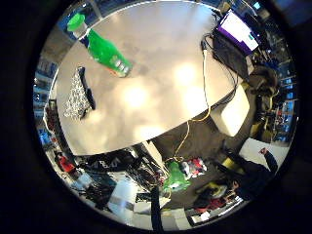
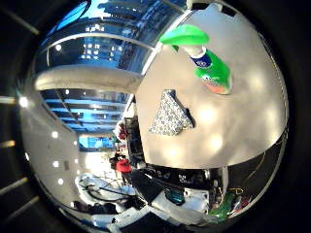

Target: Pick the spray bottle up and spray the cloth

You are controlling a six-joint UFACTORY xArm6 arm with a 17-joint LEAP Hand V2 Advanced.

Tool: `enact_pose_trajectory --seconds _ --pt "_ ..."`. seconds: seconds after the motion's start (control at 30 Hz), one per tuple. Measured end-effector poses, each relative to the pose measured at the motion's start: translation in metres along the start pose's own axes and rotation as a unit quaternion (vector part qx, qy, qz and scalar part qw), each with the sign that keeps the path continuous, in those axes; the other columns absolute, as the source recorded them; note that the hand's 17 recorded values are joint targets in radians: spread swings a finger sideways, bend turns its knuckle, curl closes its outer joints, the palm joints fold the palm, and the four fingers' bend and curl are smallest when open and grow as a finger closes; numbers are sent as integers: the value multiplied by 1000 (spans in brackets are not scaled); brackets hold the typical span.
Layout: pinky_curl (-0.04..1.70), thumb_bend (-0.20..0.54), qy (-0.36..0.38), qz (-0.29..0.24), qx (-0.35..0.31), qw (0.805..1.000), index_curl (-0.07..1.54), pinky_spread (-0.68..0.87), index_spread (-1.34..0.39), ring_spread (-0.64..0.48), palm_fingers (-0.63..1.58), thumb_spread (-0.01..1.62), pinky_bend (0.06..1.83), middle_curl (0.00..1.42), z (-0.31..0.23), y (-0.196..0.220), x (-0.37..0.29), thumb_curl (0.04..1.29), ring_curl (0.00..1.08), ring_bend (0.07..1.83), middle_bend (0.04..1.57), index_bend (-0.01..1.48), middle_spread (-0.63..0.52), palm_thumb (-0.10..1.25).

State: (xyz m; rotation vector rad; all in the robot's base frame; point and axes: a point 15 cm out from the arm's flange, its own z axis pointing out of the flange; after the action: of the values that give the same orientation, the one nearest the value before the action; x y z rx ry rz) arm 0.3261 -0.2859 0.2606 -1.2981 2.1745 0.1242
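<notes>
On a pale, rounded table (image 1: pixel 161 73), a green spray bottle (image 1: pixel 106 52) stands near one curved edge, its green trigger head (image 2: pixel 184 35) at the top and a labelled body below. Just beside it, nearer the same edge, lies a folded patterned cloth (image 2: pixel 169 115), apart from the bottle and not touching it. A laptop (image 1: pixel 237 33) sits open at the far edge of the table, well clear of both. Both palm views look down on the table from well above, and no part of the hand shows in either, so whether its fingers are spread or curled cannot be told; nothing appears to be held against the palm. The pick-up seems not yet begun. To do it well, the hand would likely need to come down beside the bottle's body, wrap it below the trigger head without tipping it, and keep the nozzle free to face the cloth.
</notes>
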Motion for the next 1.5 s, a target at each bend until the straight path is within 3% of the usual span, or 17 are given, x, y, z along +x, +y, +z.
enact_pose_trajectory --seconds 0.2,0.53,0.87,1.5 --pt "323 -32 -128 38 47 990 227 442 -181 202 -31 921 561 308 16 -11 2 287 272 315 189 140 191 312" --pt "311 -29 -244 79 90 962 224 436 -181 191 -30 923 561 304 35 -17 37 289 270 317 190 140 178 331" --pt "305 -33 -283 90 118 947 225 432 -192 178 -37 900 549 299 57 -12 62 291 272 322 186 139 157 338" --pt "307 -32 -344 74 88 932 176 353 -313 104 -94 855 434 247 103 -28 51 301 263 258 166 129 48 338"
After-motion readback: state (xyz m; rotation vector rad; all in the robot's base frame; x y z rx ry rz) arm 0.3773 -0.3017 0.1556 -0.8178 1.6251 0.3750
